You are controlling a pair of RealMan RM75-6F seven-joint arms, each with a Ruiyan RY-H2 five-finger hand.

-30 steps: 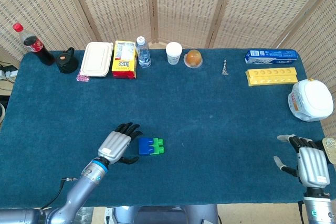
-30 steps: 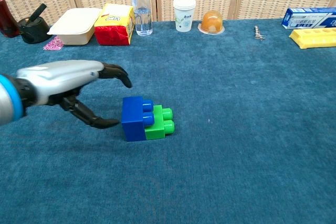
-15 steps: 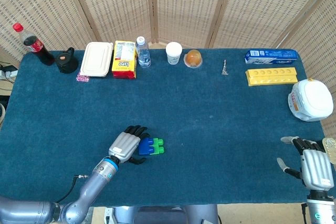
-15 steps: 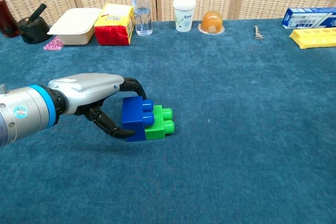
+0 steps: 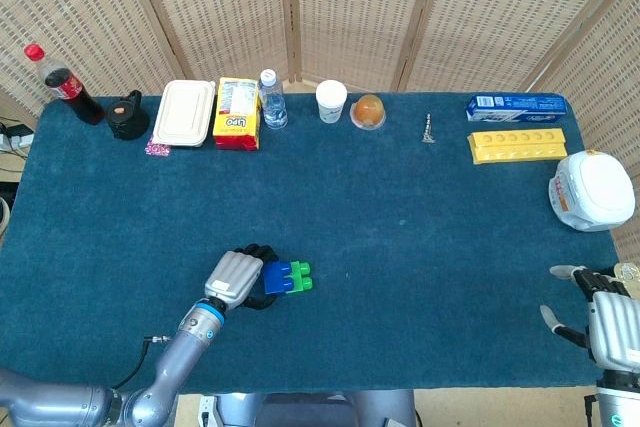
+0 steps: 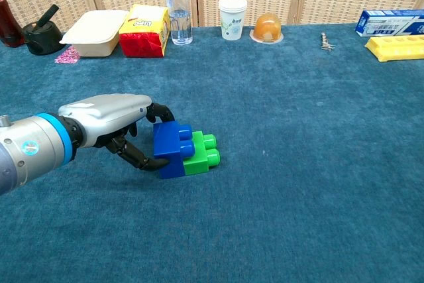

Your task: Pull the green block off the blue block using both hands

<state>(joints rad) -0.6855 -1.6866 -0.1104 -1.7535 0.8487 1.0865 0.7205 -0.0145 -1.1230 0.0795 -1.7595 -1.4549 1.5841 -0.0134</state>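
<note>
— Where are the blocks?
— Near the table's (image 5: 420,247) front left: blue block (image 6: 169,149) with green block (image 6: 201,154) joined on its right.
— And the hands?
— Left hand (image 6: 116,118) grips the blue block, thumb on the near side, fingers on the far side. Right hand (image 5: 612,319) hovers at the front right edge, fingers spread, holding nothing.

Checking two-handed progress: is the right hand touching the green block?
No, the right hand hovers at the table's edge, far from the green block.

Blue block (image 6: 169,149), green block (image 6: 202,154); teal table cloth (image 5: 420,227); silver left hand (image 6: 109,112), black fingers (image 6: 139,160).
</note>
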